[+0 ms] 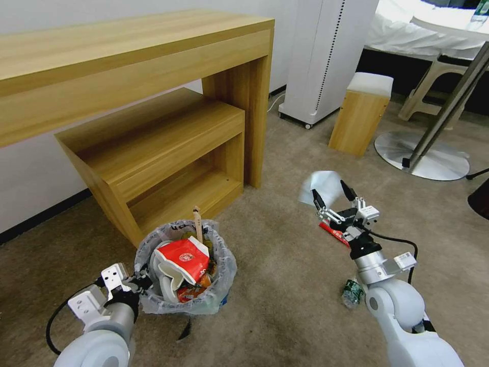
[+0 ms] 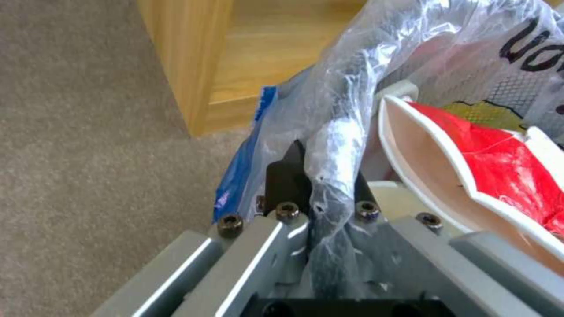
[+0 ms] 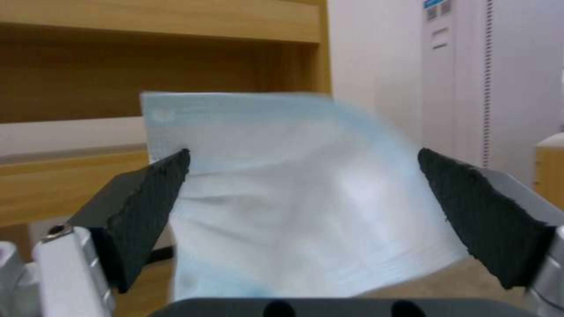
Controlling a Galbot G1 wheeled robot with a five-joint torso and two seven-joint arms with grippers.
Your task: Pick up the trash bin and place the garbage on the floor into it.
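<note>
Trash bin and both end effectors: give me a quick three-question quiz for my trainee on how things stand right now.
1. True or false: the left end effector is shut on the bag-lined rim of the trash bin.
2. Where is the red paper box? A) inside the trash bin B) under the right arm C) on the desk
3. Fill in: the right end effector has its fingers ___, with the pale-blue scrap between them.
Key: 1 true; 2 A; 3 open.
</note>
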